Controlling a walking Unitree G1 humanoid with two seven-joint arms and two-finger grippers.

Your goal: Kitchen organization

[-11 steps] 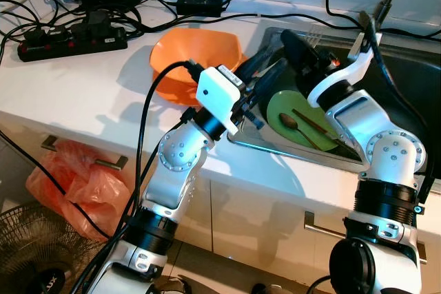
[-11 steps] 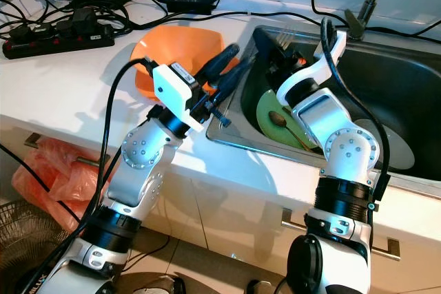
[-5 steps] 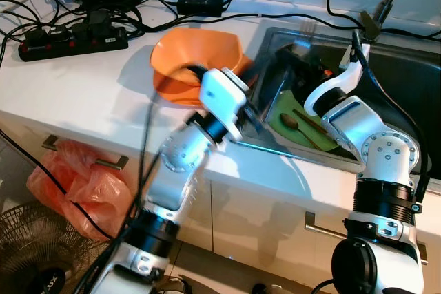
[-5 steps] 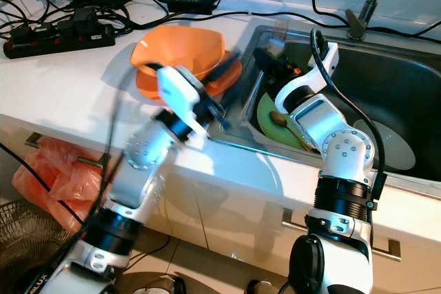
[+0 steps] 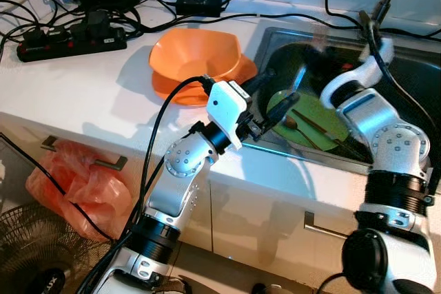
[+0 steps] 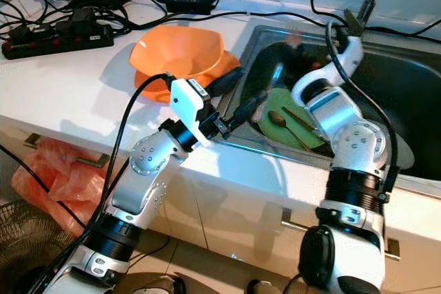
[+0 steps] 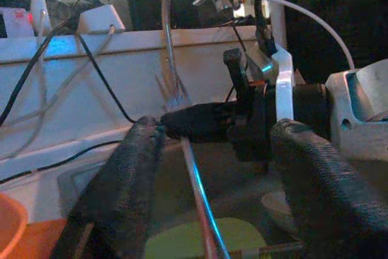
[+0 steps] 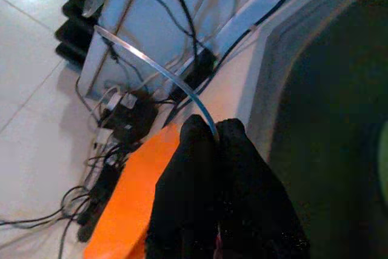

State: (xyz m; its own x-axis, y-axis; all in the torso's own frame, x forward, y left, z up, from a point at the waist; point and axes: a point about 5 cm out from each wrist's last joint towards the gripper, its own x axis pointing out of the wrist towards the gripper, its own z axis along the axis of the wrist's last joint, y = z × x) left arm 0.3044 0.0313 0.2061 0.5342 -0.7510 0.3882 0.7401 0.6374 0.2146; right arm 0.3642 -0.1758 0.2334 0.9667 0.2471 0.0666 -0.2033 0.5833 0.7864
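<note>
Our right hand [image 8: 209, 150] is closed on one fork [image 7: 173, 92] and holds it up over the sink [image 5: 406, 67], tines upward, its long handle slanting down. Our left hand [image 5: 275, 98] is open at the sink's near edge, so the fork lies just beyond it. In the sink we count one green plate [image 5: 313, 118] with one spoon [image 6: 277, 118]; beside the sink, on the desk [image 5: 83, 80], one orange bowl [image 5: 193, 56].
</note>
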